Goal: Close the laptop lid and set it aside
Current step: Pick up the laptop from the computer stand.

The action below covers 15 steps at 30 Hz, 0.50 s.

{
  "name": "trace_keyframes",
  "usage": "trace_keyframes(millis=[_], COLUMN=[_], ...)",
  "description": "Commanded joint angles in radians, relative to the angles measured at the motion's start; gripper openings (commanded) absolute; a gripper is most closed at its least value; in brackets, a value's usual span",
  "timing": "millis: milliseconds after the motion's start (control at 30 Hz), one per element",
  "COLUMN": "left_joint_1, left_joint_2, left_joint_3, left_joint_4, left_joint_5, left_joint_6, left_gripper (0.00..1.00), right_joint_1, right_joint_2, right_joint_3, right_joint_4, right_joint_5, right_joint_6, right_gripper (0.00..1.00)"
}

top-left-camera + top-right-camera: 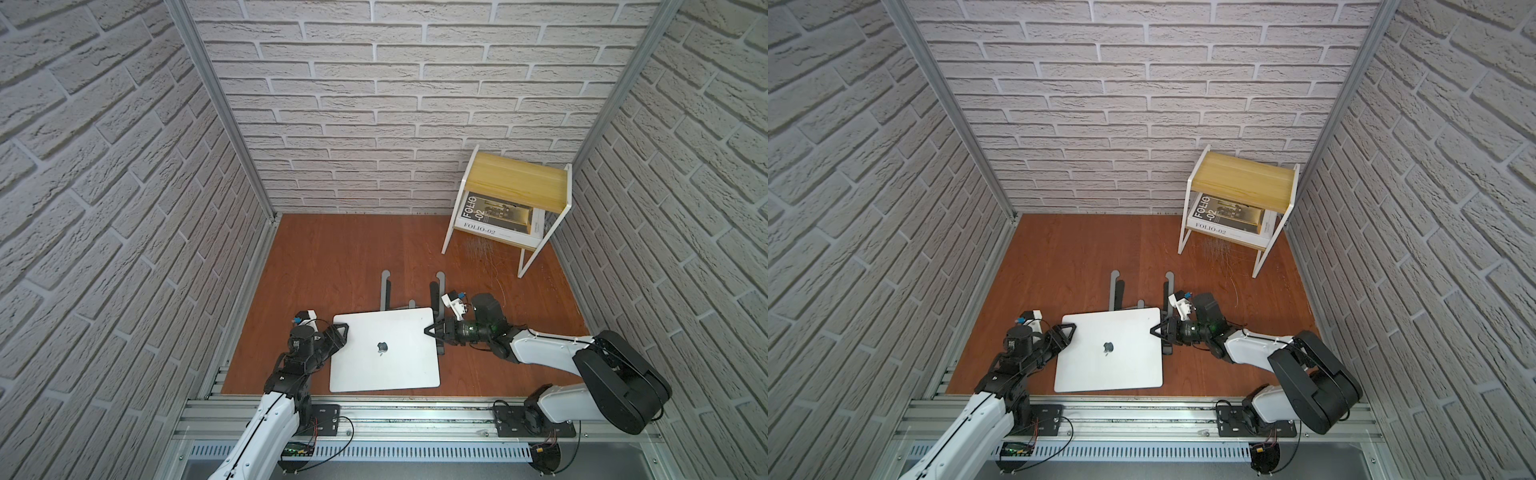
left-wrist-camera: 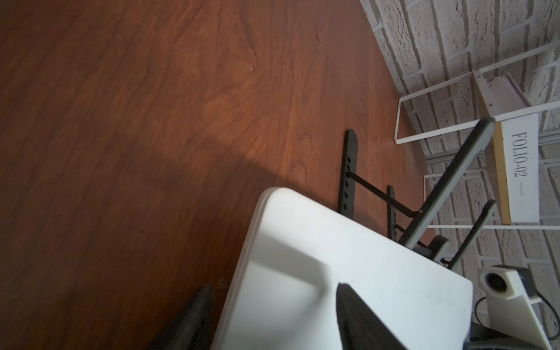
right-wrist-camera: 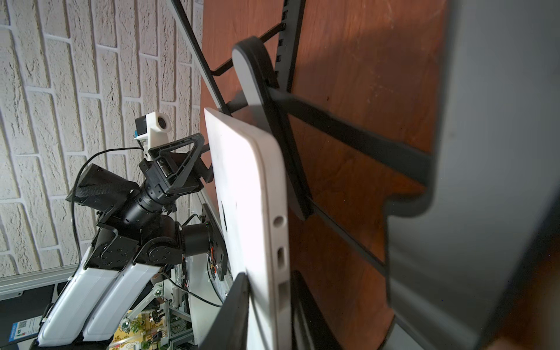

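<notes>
Both edges of closed laptop point(image 1: 384, 353) straddled, right tool point(image 1: 428, 331) seemingly clamping it, grip unclear for left tool point(image 1: 345, 330)

The left arm point(image 1: 272, 419) and the right arm point(image 1: 548, 345) share one build: glossy white shells on the long links and matte black round housings at the joints. The left gripper point(image 1: 345, 329) and the right gripper point(image 1: 428, 331) are black, with open triangular fingers. A white wrist camera point(image 1: 453, 305) with a blue connector sits by each. Thin black cables loop along the links. Red wires and a green circuit board point(image 1: 297, 451) show near the black base plates point(image 1: 328, 417).
</notes>
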<state>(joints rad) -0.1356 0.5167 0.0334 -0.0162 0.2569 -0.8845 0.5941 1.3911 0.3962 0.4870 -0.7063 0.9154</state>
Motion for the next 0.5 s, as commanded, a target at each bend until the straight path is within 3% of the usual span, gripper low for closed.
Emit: trace_keyframes(millis=[0,467], left_joint_1=[0.000,-0.001], left_joint_2=[-0.023,-0.073], left_joint_3=[-0.007,-0.015], left_joint_4=[0.048,0.023], left_joint_5=[0.042,0.034], left_joint_6=[-0.008,-0.016], left_gripper=[0.68,0.68], right_joint_1=[0.030,0.104], right_joint_2=[-0.003,0.070], right_joint_3=[0.049,0.109], right_joint_4=[0.133,0.188], right_joint_5=[-0.019,0.005], right_joint_6=[0.040,0.084], right_gripper=[0.26,0.27])
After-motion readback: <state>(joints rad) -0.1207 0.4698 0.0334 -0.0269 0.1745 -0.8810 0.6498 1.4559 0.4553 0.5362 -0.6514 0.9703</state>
